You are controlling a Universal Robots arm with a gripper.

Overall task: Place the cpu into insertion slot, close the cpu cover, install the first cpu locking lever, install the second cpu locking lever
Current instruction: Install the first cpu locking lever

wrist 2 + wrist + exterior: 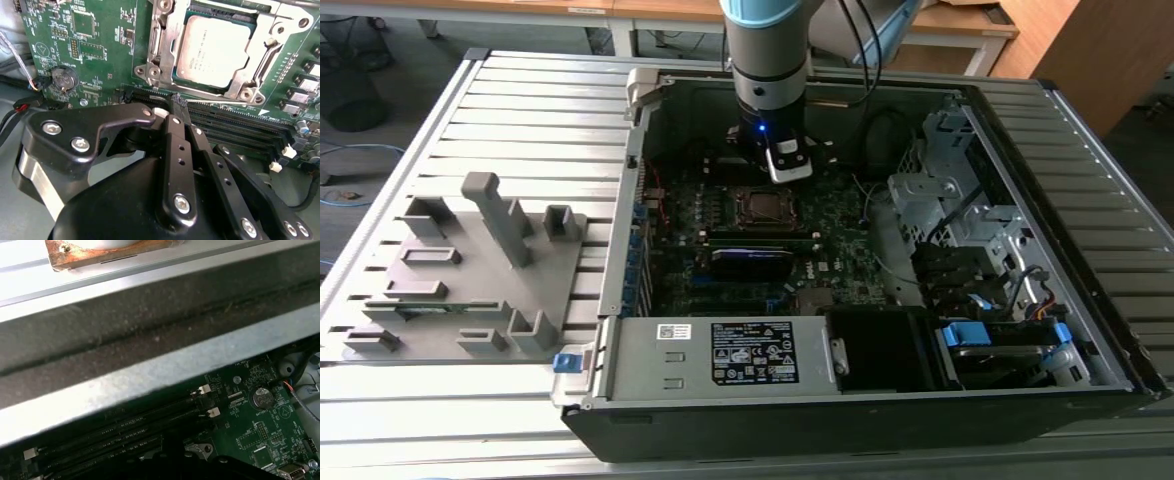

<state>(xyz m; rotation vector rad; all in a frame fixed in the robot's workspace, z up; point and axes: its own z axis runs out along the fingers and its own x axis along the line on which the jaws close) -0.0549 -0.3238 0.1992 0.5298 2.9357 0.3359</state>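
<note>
I see my gripper with its fingers pressed together, holding nothing, the tips hovering just over the memory slots beside the socket. The cpu sits in the insertion slot, and the cpu cover lies down around it as a frame. In the exterior view the arm reaches down into the open computer case, over the motherboard, with the gripper just above the insertion slot. A grey fixture tray lies well apart on the exterior view's left.
</note>
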